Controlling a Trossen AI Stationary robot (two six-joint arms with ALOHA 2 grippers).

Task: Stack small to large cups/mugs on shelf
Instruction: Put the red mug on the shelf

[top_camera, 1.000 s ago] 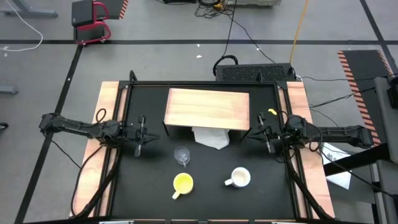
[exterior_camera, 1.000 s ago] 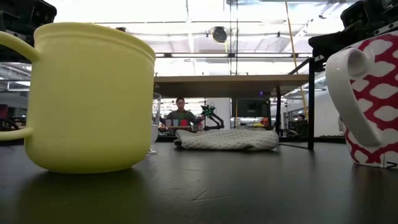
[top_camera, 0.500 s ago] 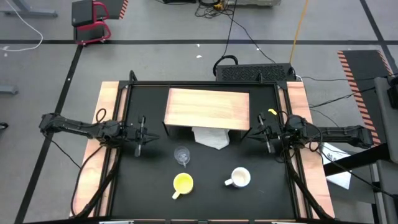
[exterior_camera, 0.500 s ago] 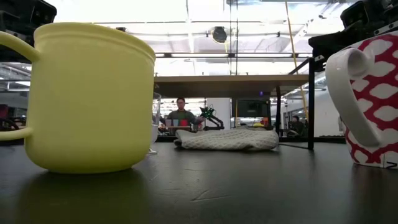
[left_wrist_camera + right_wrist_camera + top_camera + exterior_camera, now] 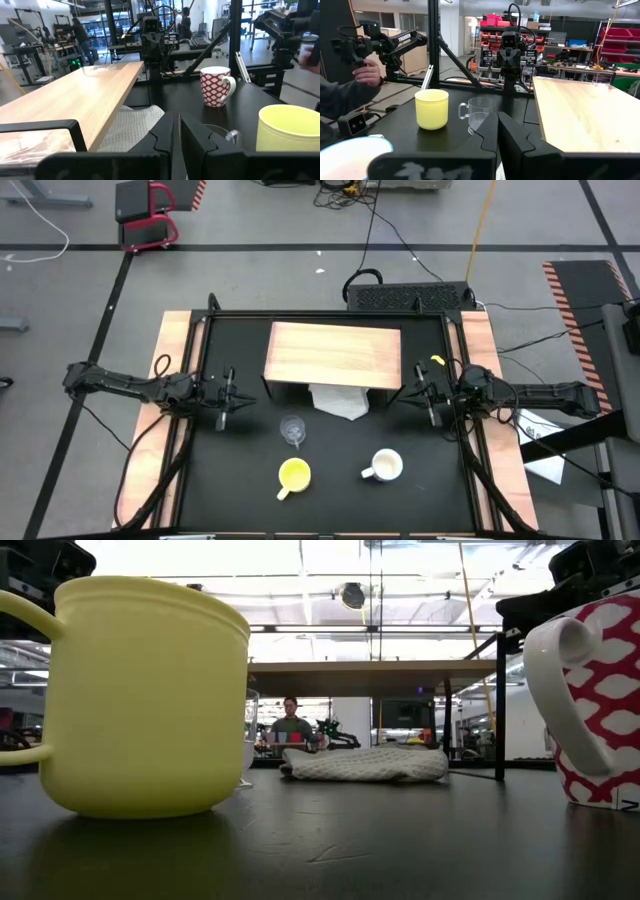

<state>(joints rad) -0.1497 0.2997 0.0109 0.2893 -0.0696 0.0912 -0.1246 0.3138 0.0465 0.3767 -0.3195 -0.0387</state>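
The light-wood shelf stands at the table's far middle. A clear glass cup, a yellow mug and a white mug with a red pattern stand upright on the black table nearer the front. My left gripper is shut and empty at the table's left, beside the shelf's left end. My right gripper is shut and empty at the table's right, beside the shelf's right end. The left wrist view shows the white mug and the yellow mug. The right wrist view shows the yellow mug and the glass cup.
A crumpled white cloth lies under the shelf's near edge. Light wooden strips run along both table sides. A person's hand and sleeve show beyond the table in the right wrist view. Bare black table lies between the cups and the grippers.
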